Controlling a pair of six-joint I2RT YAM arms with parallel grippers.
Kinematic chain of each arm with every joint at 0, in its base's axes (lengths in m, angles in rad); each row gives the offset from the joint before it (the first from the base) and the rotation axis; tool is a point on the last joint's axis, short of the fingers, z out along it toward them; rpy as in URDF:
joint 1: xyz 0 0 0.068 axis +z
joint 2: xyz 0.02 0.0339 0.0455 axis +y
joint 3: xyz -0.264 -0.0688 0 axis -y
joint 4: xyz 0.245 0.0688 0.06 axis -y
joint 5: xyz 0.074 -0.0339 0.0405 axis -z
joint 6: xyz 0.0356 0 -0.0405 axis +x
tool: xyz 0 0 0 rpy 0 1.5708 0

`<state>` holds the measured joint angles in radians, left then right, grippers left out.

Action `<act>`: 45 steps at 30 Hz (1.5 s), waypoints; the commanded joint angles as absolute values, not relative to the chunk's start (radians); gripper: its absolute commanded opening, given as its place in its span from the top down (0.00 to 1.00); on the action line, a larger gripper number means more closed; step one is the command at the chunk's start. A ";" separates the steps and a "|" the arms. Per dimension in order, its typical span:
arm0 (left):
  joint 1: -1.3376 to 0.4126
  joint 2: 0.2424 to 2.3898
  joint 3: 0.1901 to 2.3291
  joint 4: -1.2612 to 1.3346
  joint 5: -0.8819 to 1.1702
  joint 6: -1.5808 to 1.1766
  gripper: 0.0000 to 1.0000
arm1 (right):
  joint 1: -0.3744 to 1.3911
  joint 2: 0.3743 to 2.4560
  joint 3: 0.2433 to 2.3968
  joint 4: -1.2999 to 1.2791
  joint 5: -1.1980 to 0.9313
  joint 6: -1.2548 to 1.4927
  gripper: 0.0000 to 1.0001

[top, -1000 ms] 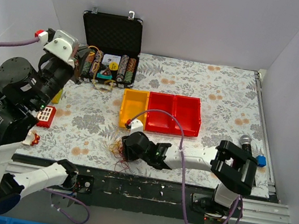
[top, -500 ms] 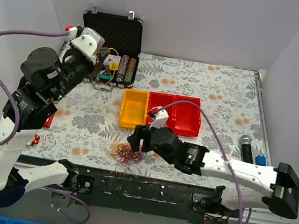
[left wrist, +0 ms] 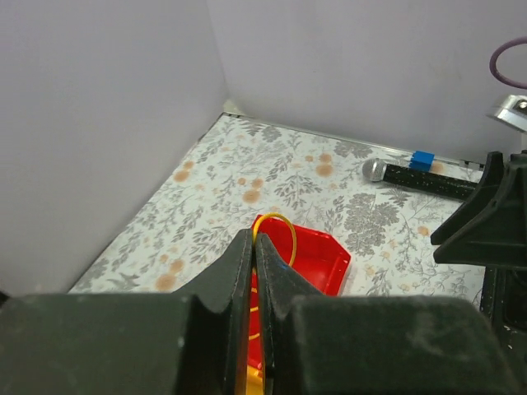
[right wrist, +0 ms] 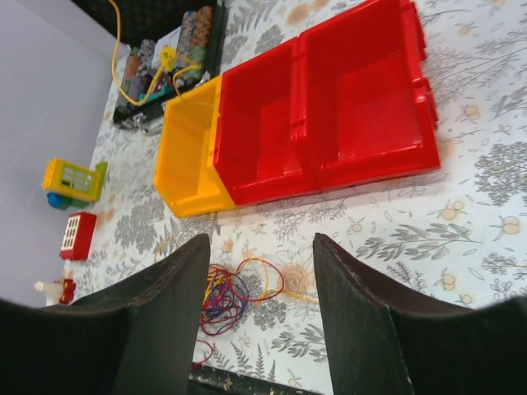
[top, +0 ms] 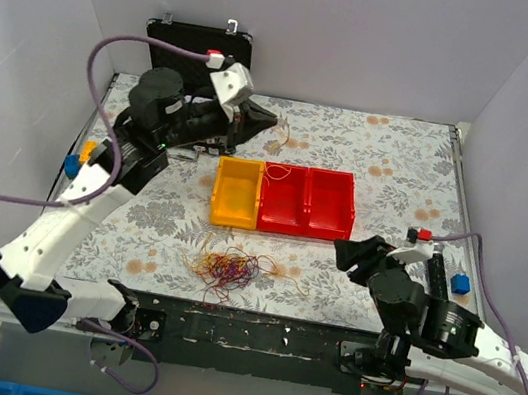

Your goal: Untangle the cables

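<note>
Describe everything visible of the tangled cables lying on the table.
The cables are a loose, flat heap of very thin wiry loops, red, orange, yellow, purple and blue, stray ends trailing out. They lie on the flowered table near its front edge, before the yellow bin. No gripper touches the heap; the left gripper, shut, pinches one separate yellow strand.

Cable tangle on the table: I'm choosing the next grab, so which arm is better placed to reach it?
Right. The right claw is open, with the tangle in view between its fingers. The left claw is shut on a yellow strand, far back beyond the bins.
</note>
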<state>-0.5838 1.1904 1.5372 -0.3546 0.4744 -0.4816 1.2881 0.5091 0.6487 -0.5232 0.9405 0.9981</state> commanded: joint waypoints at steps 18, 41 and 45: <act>-0.785 1.517 1.689 0.041 0.497 -0.436 1.00 | 1.285 0.494 0.681 -0.766 1.108 1.121 0.39; -0.865 1.566 1.548 0.184 0.270 -0.359 1.00 | 1.285 0.448 0.653 -0.765 1.104 1.101 0.39; -0.867 1.597 1.470 0.267 0.209 -0.304 1.00 | 1.285 0.433 0.644 -0.778 1.106 1.109 0.39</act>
<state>-0.8597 1.5757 1.5341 0.1837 0.2913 -0.3687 1.2850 0.4511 0.6518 -0.7643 1.0645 1.0939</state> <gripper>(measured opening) 0.024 0.613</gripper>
